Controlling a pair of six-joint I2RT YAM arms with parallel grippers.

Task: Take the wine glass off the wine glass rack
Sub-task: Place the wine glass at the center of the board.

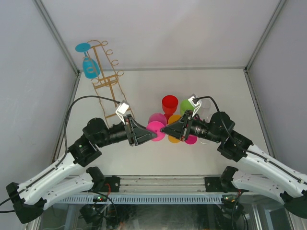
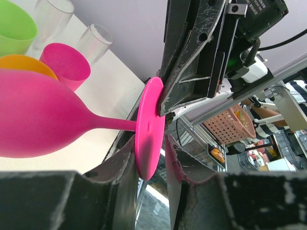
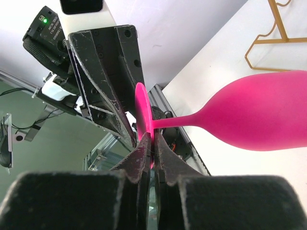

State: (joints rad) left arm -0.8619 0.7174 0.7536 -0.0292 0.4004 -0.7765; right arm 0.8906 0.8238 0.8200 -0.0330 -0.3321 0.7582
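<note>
Your right gripper is pinched tight on the foot of the pink glass, which hangs bowl-down in the air above the table, well apart from the rack. Your left gripper straddles the same foot; you cannot tell whether it grips. Close it squarely on the disc before the right lets go, and keep the stem vertical. A blue glass hangs on the rack.

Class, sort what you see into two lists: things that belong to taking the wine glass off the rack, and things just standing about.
Job: wine glass rack, blue wine glass hanging on it, pink wine glass, left fingers, right fingers.
Standing about: red cup, green cup, orange cup, pink cup, clear glasses.
</note>
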